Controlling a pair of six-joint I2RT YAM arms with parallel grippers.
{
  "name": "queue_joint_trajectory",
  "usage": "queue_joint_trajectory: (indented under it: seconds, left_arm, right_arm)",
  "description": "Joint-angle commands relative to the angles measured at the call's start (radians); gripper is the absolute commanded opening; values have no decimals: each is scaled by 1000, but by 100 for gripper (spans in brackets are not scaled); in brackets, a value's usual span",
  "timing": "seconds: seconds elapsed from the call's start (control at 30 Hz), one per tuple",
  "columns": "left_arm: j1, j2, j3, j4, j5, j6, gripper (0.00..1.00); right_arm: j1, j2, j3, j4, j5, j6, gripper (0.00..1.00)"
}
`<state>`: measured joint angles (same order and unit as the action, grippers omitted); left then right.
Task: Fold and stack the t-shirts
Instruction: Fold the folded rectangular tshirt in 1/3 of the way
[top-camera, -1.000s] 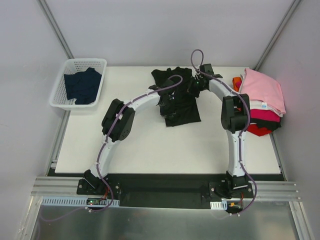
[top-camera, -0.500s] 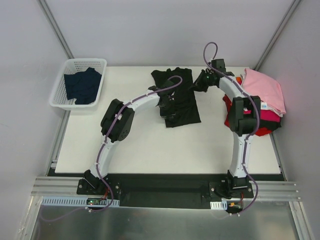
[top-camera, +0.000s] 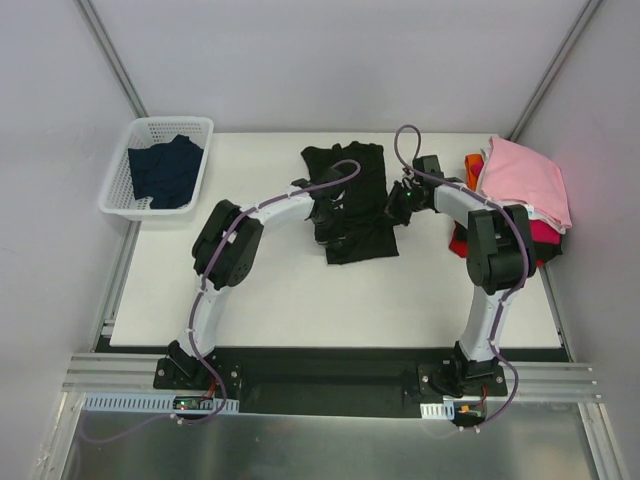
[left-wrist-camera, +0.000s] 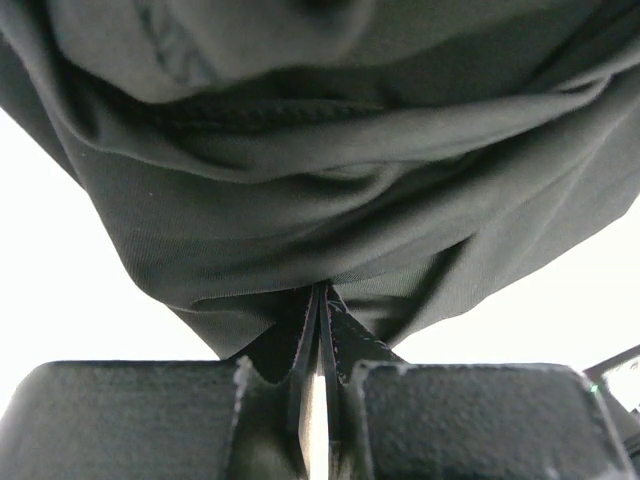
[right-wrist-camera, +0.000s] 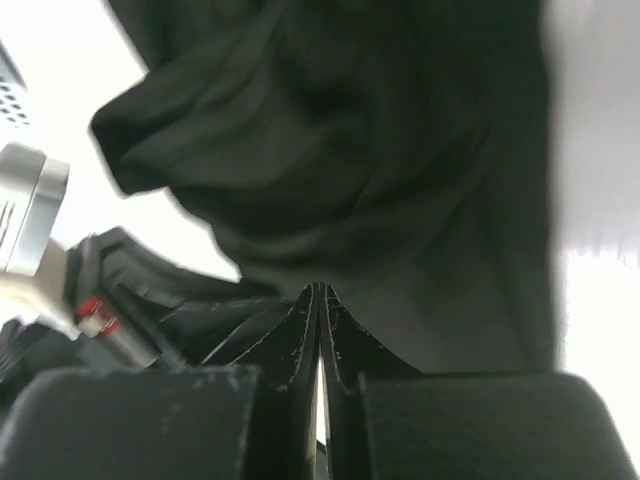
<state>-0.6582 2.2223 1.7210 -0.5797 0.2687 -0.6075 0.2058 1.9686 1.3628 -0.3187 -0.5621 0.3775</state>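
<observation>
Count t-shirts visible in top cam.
8, judged by colour: black tee at centre; dark navy tee in the basket at far left; pink tee, white tee, magenta tee, another black tee, red tee and orange tee piled at the right edge. More may be hidden in pile or basket.

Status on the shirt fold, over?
Left end effector shut on black t-shirt; right end effector shut on it too. Shirt bunched, not folded. Nothing blocking.

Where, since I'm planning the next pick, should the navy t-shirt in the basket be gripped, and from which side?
Pinch the navy t-shirt at a bunched fold near its middle, coming straight down from above: it lies crumpled inside the basket, whose walls likely block any sideways approach.
</observation>
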Motion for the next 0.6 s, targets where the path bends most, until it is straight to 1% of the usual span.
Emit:
queue_joint_trajectory:
  seconds: [0.0, 0.03, 0.13, 0.23, 0.57]
  left_arm:
    - [-20, -136, -159, -58, -6, 0, 0]
    - [-18, -153, -208, -57, -8, -3, 0]
    - [-17, -205, -277, -52, 6, -17, 0]
    - [-18, -237, -320, -46, 18, -37, 0]
    - [-18, -239, -317, -43, 15, -46, 0]
  right_arm:
    - [15, -20, -28, 29, -16, -31, 1]
    - [21, -22, -37, 27, -16, -34, 1]
    - [32, -20, -42, 9, -21, -37, 1]
    - [47, -28, -42, -11, -32, -40, 1]
    - [168, -137, -73, -94, -25, -16, 1]
